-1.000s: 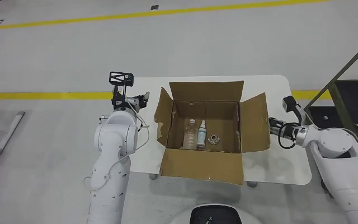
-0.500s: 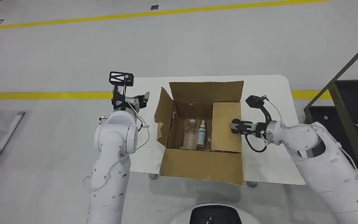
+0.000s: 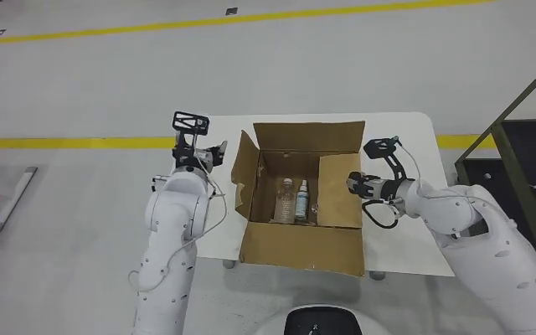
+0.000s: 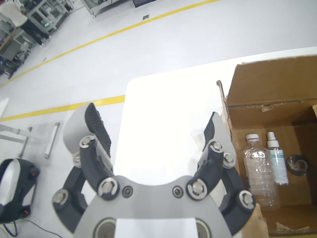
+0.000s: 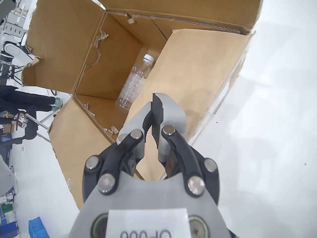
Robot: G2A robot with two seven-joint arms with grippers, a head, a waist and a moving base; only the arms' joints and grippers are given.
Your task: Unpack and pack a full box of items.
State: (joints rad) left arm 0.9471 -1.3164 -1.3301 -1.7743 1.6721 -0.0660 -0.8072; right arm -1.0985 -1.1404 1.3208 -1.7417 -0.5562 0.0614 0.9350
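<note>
An open cardboard box [image 3: 301, 247] stands in the middle of the white table [image 3: 402, 134]. A clear plastic bottle [image 3: 286, 199] and a small spray bottle [image 3: 302, 199] lie side by side on its floor; the left wrist view also shows the clear bottle [image 4: 258, 172], the spray bottle [image 4: 276, 159] and a small dark round part [image 4: 296, 165]. The box's right flap [image 3: 339, 191] is folded inward over the opening. My right gripper [image 3: 353, 186] is shut and rests against that flap [image 5: 203, 58], its tips [image 5: 154, 100] at the flap's surface. My left gripper [image 4: 151, 112] hangs open over bare table beside the box's left flap [image 3: 244, 172].
The back and left flaps stand up, and the front flap hangs down over the table's near edge. Bare table lies on both sides of the box. A dark metal frame [image 3: 502, 134] stands just off the table's right end.
My right arm swung in from the table's right edge and folded the right flap over the box, hiding the dark round part in the top view. The left arm shifted slightly.
</note>
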